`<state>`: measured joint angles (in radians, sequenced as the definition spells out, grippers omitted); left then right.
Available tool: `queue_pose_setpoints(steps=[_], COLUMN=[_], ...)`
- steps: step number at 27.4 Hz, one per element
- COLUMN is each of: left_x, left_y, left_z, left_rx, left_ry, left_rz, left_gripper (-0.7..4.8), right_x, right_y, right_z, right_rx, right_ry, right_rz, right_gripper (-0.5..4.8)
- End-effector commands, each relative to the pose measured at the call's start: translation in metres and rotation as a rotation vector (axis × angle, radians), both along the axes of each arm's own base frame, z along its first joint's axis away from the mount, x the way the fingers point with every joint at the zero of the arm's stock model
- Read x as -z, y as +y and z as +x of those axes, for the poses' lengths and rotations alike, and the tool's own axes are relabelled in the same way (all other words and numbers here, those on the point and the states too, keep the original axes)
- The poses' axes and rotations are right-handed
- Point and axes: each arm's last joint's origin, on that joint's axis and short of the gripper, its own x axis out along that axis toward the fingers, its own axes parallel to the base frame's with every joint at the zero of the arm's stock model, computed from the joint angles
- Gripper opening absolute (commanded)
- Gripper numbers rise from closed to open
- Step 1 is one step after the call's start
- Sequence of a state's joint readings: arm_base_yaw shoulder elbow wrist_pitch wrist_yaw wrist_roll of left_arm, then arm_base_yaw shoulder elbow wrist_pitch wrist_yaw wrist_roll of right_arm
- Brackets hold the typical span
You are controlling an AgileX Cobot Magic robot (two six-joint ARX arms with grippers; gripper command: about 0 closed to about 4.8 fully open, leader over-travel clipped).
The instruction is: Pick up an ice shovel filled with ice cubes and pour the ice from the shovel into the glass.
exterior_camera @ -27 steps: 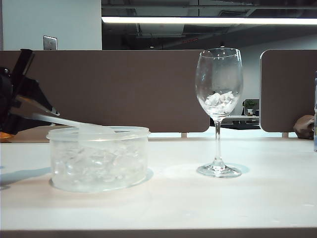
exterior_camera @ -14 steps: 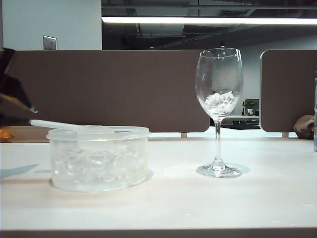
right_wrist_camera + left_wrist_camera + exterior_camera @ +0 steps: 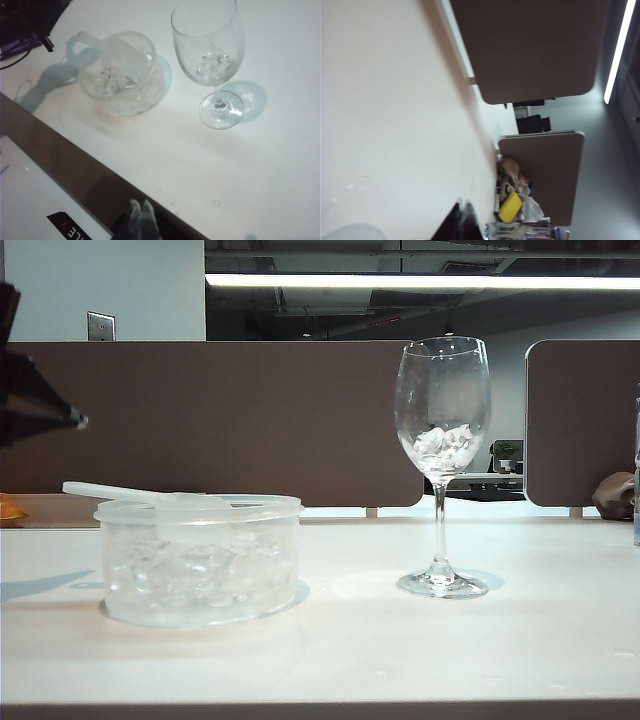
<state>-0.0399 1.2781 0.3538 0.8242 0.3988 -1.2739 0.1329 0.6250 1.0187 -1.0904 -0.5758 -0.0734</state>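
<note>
Exterior view. Left gripper (image 3: 75, 422) at far left edge, raised above and left of the ice shovel (image 3: 130, 494); jaws pressed together to a point, nothing between them, clear air between tip and handle. Shovel lying across rim of round clear tub (image 3: 200, 558), thin handle jutting past the tub's left side, bowl end over the tub. Tub packed with ice cubes (image 3: 195, 575). Glass (image 3: 442, 465) upright on white table (image 3: 380, 650), well to the right of tub, a few cubes in the bottom of its bowl. Brown partition panels (image 3: 250, 420) behind; a brownish lump (image 3: 612, 495) at far right edge. Right gripper outside this view. Nothing between tub and glass.

Left wrist view. Dark closed fingertips (image 3: 462, 225) at frame edge, holding nothing. Pale curved rim at the corner beside them, too little visible to identify. Rest: bare table (image 3: 390, 125), partitions (image 3: 530, 50), cluttered pile with a yellow item (image 3: 510, 207) beyond table edge. Shovel not in frame.

Right wrist view. Right gripper (image 3: 142, 220) over near table edge, well apart from everything; pale finger tips close together, blurred, shut on nothing. Shovel (image 3: 112, 50) seen lying over tub (image 3: 122, 75), handle toward the dark left arm (image 3: 30, 22) in the corner. Glass (image 3: 210, 55) beside tub, apart from it, cubes (image 3: 212, 62) inside.
</note>
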Motion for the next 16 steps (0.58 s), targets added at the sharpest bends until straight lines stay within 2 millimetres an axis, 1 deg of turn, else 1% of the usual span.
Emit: queue_pose_setpoints(steps=[1, 3, 5, 8, 9, 12, 16], left_x=[-0.010, -0.014, -0.024, -0.034, -0.034, -0.034, -0.035], left_y=[0.002, 0.004, 0.007, 0.014, 0.016, 0.018, 0.017], left_z=[-0.004, -0.006, -0.014, -0.029, -0.032, -0.042, -0.052], left_rx=[0.006, 0.009, 0.029, 0.008, 0.006, 0.018, 0.055], left_ry=[-0.062, -0.093, -0.176, -0.223, -0.218, -0.212, -0.263], left_rz=[0.005, 0.034, 0.175, 0.357, 0.383, 0.533, 0.734], left_gripper=[-0.06, -0.06, -0.06, -0.06, -0.06, -0.06, -0.06], right_x=[-0.002, -0.002, -0.002, -0.002, -0.002, -0.002, -0.002], right_y=[0.000, 0.000, 0.000, 0.000, 0.000, 0.000, 0.000], right_z=[0.000, 0.000, 0.000, 0.000, 0.000, 0.000, 0.000], right_rx=[-0.006, -0.006, -0.006, -0.006, -0.006, -0.006, -0.005], right_ry=[-0.020, -0.020, -0.021, -0.021, -0.021, -0.020, -0.021], right_rz=[0.000, 0.000, 0.000, 0.001, 0.001, 0.000, 0.000], right_gripper=[-0.05, -0.05, -0.05, -0.05, -0.05, -0.05, -0.05])
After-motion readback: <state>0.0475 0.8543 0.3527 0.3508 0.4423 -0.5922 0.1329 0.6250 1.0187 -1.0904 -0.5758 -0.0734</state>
